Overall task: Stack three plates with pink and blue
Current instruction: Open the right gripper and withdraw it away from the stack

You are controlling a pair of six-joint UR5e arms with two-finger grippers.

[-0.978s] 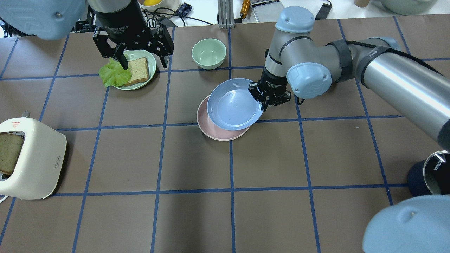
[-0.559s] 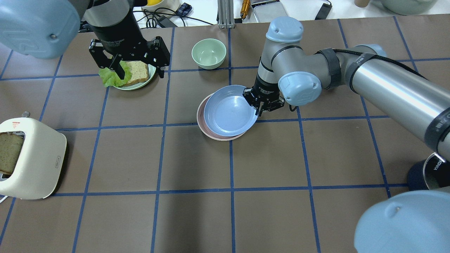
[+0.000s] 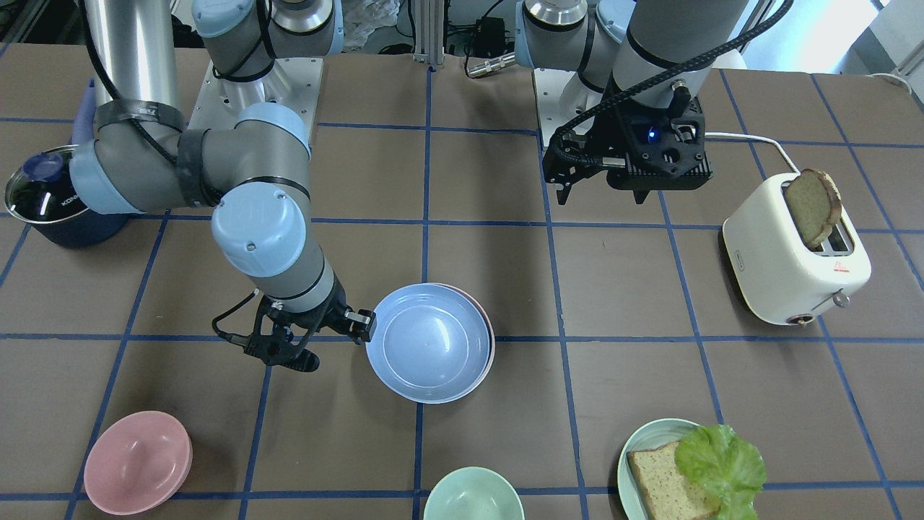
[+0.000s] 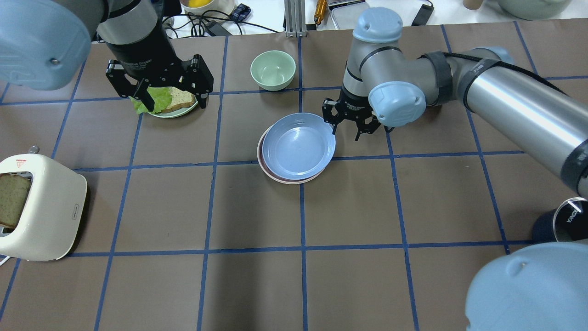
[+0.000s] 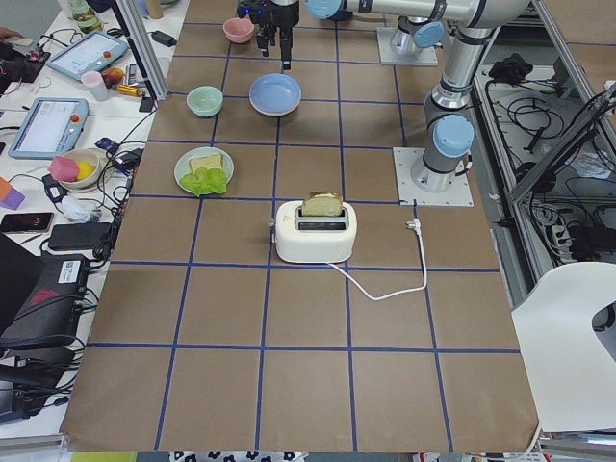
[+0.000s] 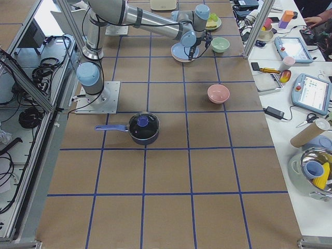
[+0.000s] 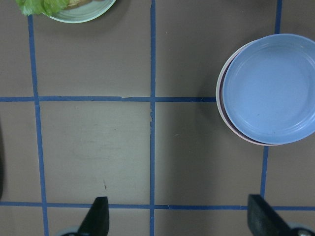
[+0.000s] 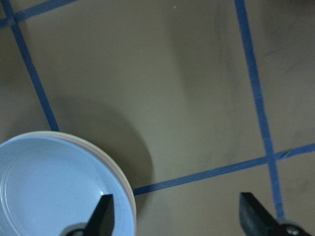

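The light blue plate (image 4: 298, 146) lies flat on the pale pink plate (image 4: 260, 156), of which only a thin rim shows at the left and front. I cannot make out a cream-white plate. My right gripper (image 4: 347, 130) is open and empty, just off the blue plate's right rim; in the front view one fingertip (image 3: 363, 323) is close to the rim. The right wrist view shows the blue plate (image 8: 54, 187) beside the open right gripper (image 8: 177, 216). My left gripper (image 4: 177, 94) is open and empty, high above bare table between the toaster and the stack. The left wrist view shows the stack (image 7: 273, 88).
A pale green plate (image 4: 171, 113) with bread and lettuce is at the back left. A green bowl (image 4: 273, 69) stands behind the stack. A cream toaster (image 4: 41, 207) with a bread slice is at the left edge. A pink bowl (image 3: 137, 462) and a lidded blue pot (image 3: 47, 195) are on the right arm's side.
My right gripper has opened and let go of the blue plate, which now lies flat on the pink plate. The gripper has drawn back a little. My left arm has shifted slightly left.
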